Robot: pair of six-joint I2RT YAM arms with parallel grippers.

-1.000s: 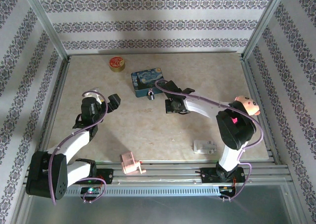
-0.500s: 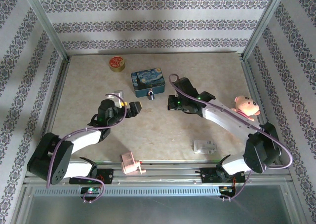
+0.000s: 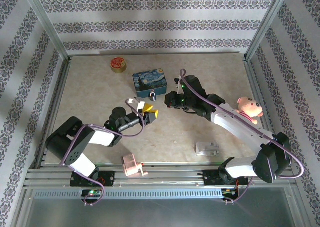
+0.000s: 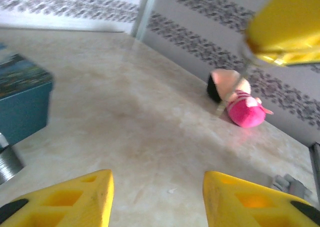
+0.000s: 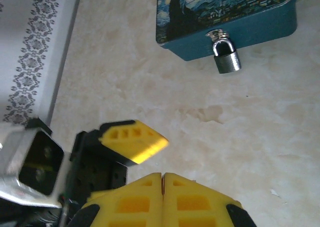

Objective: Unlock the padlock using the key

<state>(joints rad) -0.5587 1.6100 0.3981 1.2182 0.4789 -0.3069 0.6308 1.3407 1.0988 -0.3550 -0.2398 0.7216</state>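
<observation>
The padlock (image 5: 226, 56) is hanging from the blue tin's hasp, its shackle hooked through the loop on the front. The right gripper (image 5: 162, 179) is hovering near it with fingers pressed fully together (whether anything is pinched there cannot be told). The left gripper (image 4: 157, 197) is pointing toward the right gripper, jaws standing apart, gripping nothing.
</observation>
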